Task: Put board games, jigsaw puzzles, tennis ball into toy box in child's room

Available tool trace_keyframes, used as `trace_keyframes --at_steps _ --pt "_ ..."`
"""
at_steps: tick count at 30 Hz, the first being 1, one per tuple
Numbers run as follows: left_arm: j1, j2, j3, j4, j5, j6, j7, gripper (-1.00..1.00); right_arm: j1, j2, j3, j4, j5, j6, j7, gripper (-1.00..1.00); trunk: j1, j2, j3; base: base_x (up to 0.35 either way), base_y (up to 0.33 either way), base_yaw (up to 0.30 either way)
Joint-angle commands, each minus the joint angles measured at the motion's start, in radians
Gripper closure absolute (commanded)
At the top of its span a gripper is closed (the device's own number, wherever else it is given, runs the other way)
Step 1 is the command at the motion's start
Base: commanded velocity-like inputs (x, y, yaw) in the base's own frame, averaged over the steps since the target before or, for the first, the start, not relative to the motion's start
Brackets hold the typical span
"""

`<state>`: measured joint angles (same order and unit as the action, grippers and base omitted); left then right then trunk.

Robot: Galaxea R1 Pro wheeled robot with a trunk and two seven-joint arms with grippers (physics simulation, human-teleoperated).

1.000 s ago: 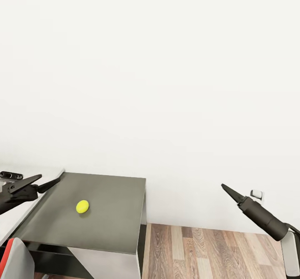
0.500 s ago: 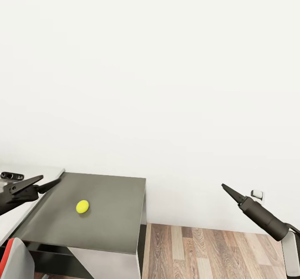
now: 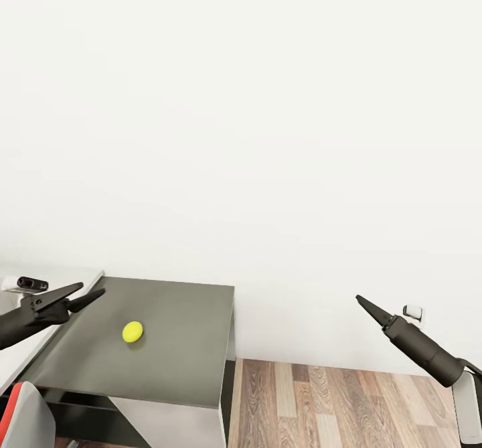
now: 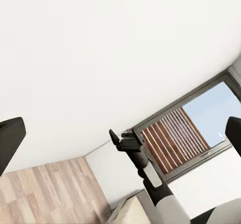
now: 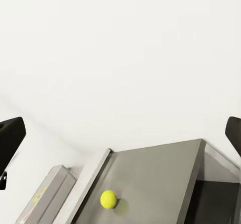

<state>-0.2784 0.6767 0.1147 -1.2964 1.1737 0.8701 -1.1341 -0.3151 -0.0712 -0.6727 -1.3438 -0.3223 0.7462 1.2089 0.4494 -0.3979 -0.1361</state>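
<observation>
the small yellow-green tennis ball [image 3: 132,331] lay on the dark-grey cabinet top [image 3: 181,354], with the left gripper [image 3: 84,295], fingers spread, hovering beside it, evidently positioned for pickup; the right gripper [image 3: 361,301] appeared spread.

A plain white wall [image 3: 254,113] is seen across the upper part of the head view. Low on it, a small white wall socket [image 3: 413,313] is mounted. Below the wall, a brown wood-plank floor [image 3: 335,404] is laid. In the left wrist view, a dark-framed window [image 4: 193,126] is shown, partly covered by brown slatted blinds [image 4: 173,138], with pale blue sky seen through the uncovered pane.
</observation>
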Motion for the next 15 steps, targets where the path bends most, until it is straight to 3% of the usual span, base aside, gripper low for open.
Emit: trace_keyframes --at_steps 1,3,4,15 --pt "-0.001 0.0 -0.001 0.0 0.004 0.006 0.006 -1.0 -0.001 0.0 -0.001 0.0 -0.003 0.007 0.001 -1.0 0.001 -0.002 -0.002 0.0 0.0 0.0" --pt "-0.001 0.0 -0.001 0.0 0.004 0.006 0.017 -1.0 -0.001 0.0 -0.001 0.0 -0.003 0.007 0.0 -1.0 0.001 -0.002 -0.002 0.0 0.0 0.0" --pt "-0.002 0.0 -0.001 -0.001 0.003 0.006 0.247 -1.0 -0.001 0.001 -0.001 0.0 -0.003 0.007 -0.005 -1.0 0.001 -0.002 -0.002 0.0 0.0 0.0" --pt "-0.002 0.0 -0.001 -0.001 0.003 0.004 0.286 -1.0 -0.001 0.002 -0.001 0.0 -0.004 0.007 -0.036 -1.0 0.001 -0.002 -0.002 0.0 0.0 0.0"
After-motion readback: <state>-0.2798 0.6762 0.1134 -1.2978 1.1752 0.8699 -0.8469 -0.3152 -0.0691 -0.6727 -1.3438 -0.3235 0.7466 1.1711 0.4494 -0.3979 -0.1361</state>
